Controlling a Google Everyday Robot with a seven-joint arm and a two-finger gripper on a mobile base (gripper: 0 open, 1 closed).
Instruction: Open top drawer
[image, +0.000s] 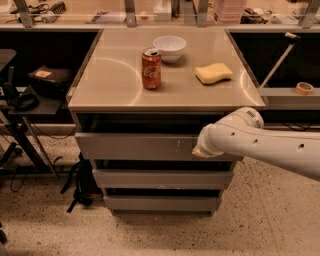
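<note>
The top drawer (132, 146) is a wide flat grey front just under the tabletop, with small white scratches right of centre. It sits a little forward of the cabinet frame, with a dark gap above it. My gripper (201, 150), at the end of the white arm (260, 142) that reaches in from the right, is against the right part of that drawer front, just right of the scratches. The arm hides the drawer's right end. Two shorter grey drawer fronts, the middle drawer (160, 178) and the bottom drawer (160, 202), lie below.
On the tabletop (110, 80) stand a red soda can (151, 69), a white bowl (169, 47) and a yellow sponge (213, 73). A dark side table with cables (30, 100) stands left. A shelf with a tape roll (303, 88) is at the right. Speckled floor lies in front.
</note>
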